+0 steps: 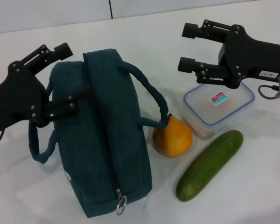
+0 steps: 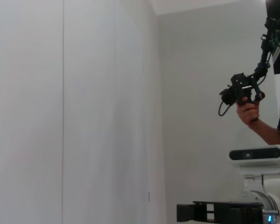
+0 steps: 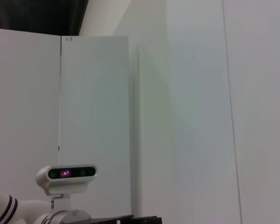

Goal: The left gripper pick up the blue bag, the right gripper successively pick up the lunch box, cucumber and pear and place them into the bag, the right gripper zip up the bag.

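The left gripper (image 1: 67,77) hangs spread wide over the blue bag (image 1: 105,140) — picking it up looks like the step in hand, calling for a handle between its fingers. Below the right gripper (image 1: 189,46) — also wide, empty — sits the lunch box (image 1: 219,108).

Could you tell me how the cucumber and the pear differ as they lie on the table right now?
The cucumber is long and dark green; the pear is rounded and orange-yellow, with a short dark stem. The cucumber lies diagonally beside the lunch box, apart from the bag; the pear sits right by the bag, its top under a handle. Both rest on the white table, untouched by either gripper.
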Robot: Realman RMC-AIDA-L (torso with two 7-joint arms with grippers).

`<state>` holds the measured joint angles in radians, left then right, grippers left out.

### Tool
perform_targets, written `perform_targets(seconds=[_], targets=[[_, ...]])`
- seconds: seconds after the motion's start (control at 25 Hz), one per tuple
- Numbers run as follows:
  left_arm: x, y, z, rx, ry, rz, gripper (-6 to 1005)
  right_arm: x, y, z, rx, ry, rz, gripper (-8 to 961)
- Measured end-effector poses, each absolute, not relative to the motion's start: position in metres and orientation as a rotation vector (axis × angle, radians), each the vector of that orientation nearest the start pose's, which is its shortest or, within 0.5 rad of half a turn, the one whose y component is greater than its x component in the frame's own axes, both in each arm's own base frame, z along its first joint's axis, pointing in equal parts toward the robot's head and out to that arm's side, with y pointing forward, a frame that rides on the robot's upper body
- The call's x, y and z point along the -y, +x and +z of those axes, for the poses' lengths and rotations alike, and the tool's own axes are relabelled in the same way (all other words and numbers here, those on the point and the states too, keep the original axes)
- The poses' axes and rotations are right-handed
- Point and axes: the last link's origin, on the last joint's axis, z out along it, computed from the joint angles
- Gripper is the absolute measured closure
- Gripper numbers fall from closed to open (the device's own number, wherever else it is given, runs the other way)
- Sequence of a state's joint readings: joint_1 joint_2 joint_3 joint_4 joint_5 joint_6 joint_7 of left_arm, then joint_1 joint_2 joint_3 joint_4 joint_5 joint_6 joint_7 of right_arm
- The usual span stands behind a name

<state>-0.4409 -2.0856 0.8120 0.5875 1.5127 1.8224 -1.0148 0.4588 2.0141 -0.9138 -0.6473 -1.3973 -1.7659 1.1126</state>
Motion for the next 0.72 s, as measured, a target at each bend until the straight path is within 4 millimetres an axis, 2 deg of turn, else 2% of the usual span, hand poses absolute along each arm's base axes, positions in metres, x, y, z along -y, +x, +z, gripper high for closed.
perform_targets(seconds=[0.48,0.6,0.72], targets=[[-0.298,-0.224,0.021,0.099,-2.535,-1.3,113,-0.319,0.216,0.047,-0.073,-2.535,1.252,219],[-0.305,-0.217,0.027,0.175,-2.566,-1.327,115,-0.319,0.216,0.047,-0.068,-2.532,1.252,219],[-0.317,-0.206,0.041,0.251,-2.618,-1.328,117,-0.32,0.215,0.048,-0.065,-2.526,1.259,219]])
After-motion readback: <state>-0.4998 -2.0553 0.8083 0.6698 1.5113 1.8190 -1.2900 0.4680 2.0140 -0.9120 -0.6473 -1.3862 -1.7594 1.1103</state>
